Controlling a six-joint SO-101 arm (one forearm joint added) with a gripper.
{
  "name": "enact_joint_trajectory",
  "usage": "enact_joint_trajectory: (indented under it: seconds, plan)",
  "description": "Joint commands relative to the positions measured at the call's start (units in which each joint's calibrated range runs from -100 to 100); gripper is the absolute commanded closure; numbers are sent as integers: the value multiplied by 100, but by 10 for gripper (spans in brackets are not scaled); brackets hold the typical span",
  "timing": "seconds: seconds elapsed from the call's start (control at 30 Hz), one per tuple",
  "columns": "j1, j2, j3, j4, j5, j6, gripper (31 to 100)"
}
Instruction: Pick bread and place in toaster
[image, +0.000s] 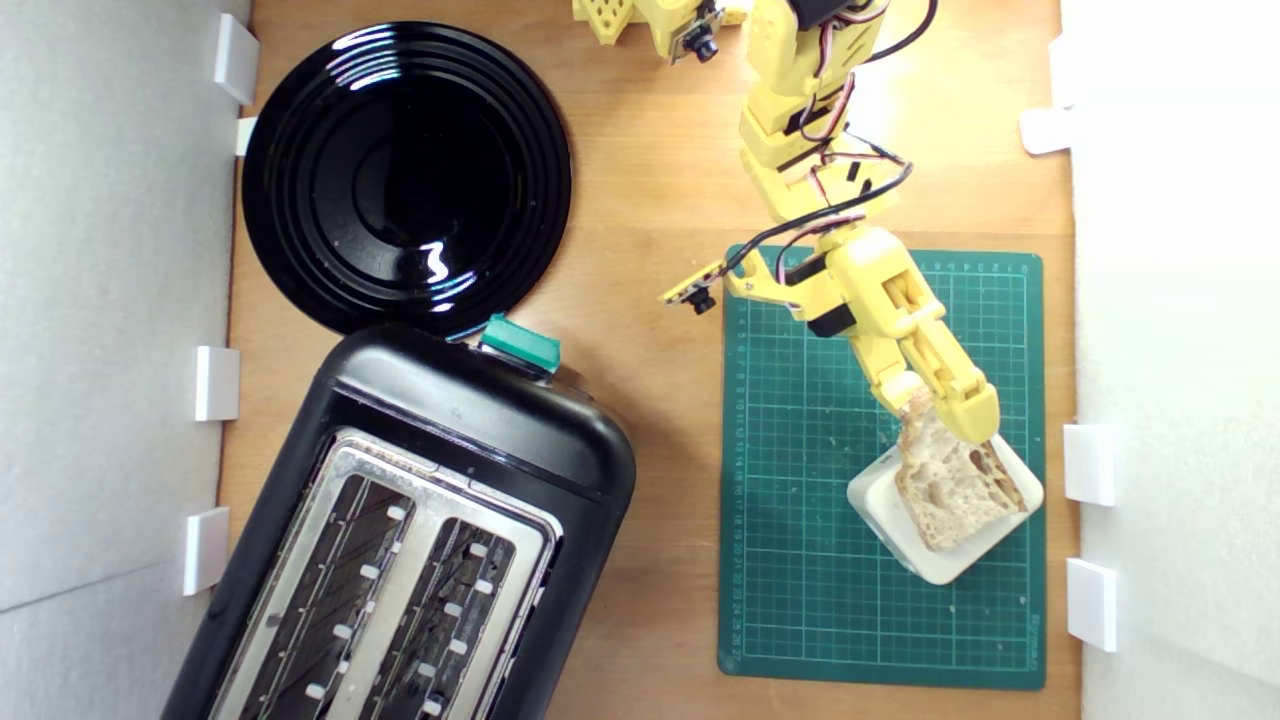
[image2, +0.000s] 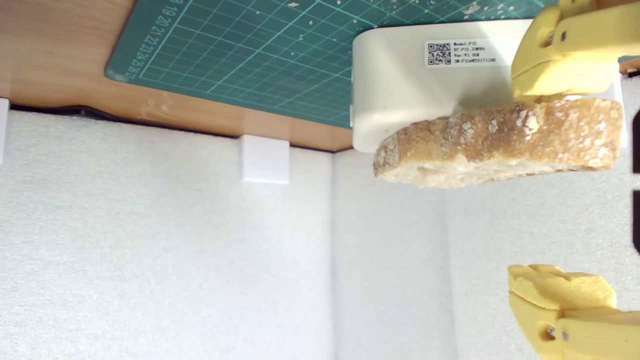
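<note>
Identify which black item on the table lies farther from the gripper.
The round glossy black plate, in the corner at the exterior view's upper left. The black toaster sits closer to the gripper, which is over the bread.

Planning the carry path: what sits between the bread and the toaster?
In the exterior view, only bare green cutting mat and a strip of wooden tabletop lie between the bread and the toaster; nothing stands there.

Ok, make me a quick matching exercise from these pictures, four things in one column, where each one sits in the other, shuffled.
Things:
1. bread
2. toaster
3. black plate
4. cream block

Places:
A. on the green cutting mat
B. top of the exterior view's left
C. bottom of the exterior view's left
D. on the cream block, between the open end effector's jaws

Pairs: 1-D, 2-C, 3-B, 4-A
</note>
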Motion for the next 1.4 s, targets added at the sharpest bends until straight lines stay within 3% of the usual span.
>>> enact_joint_trajectory:
  seconds: [0.0,0.5,0.7,0.87,1.37]
  plan:
    - [2,-70,-236,-51,2,40,424]
    - [2,55,-254,-33,-6,40,437]
    - [2,64,-254,-51,-15,40,567]
    - [2,72,-245,-60,-15,40,628]
    - [2,64,-236,-42,-15,35,741]
